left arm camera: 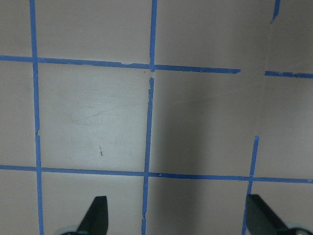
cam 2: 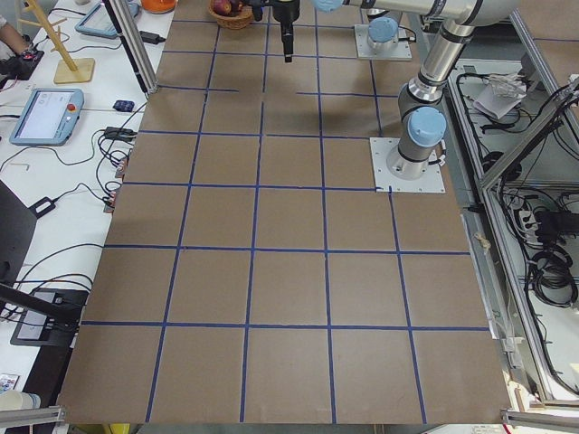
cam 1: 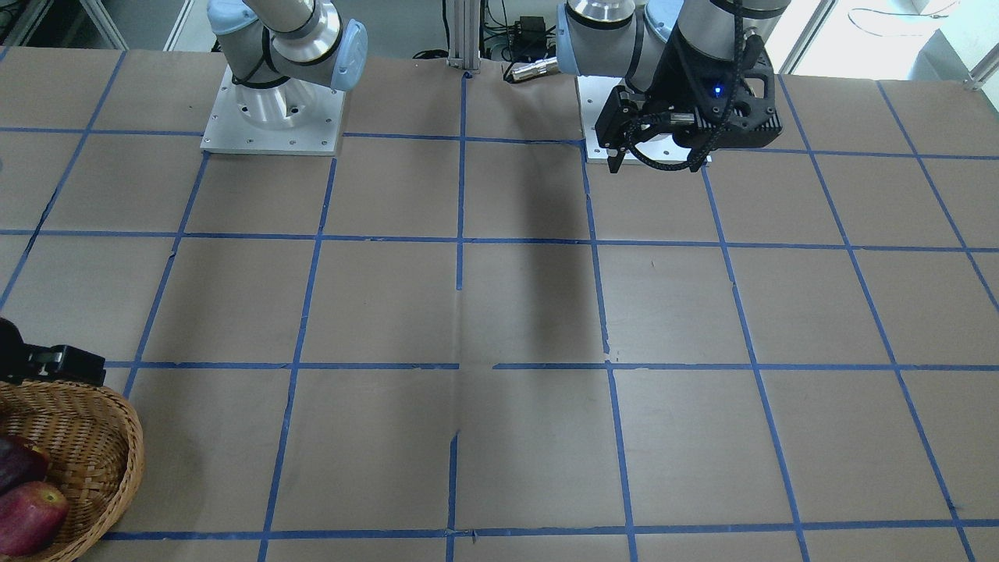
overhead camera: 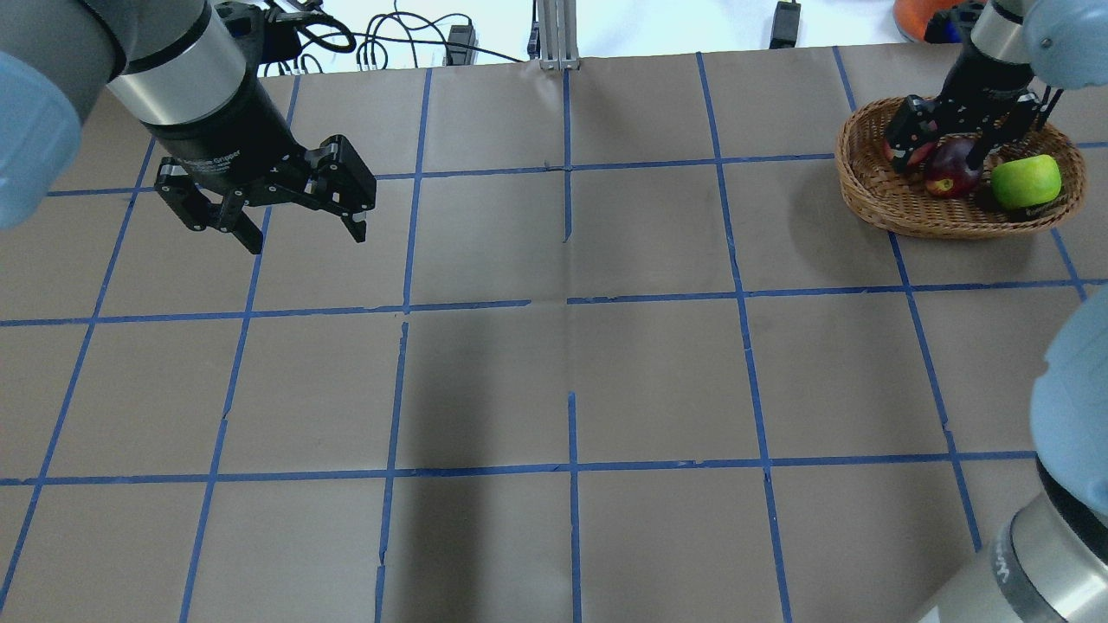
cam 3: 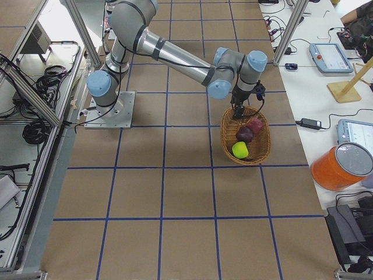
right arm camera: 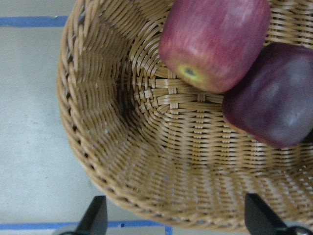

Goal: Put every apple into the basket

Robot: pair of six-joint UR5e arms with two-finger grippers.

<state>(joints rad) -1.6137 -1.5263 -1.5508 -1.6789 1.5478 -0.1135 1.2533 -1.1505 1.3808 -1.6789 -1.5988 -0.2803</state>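
The wicker basket stands at the table's far right and holds all three apples. The green apple lies at its right, the purple-maroon apple in the middle, and the red apple beside it, partly under the gripper. My right gripper hovers open and empty over the basket's left part. Its wrist view shows the basket wall, the red apple and the purple apple past its spread fingertips. My left gripper is open and empty above bare table at the far left.
Brown paper with a blue tape grid covers the table. The two arm bases stand at the robot's side. An orange container and tablets lie off the table beyond the basket.
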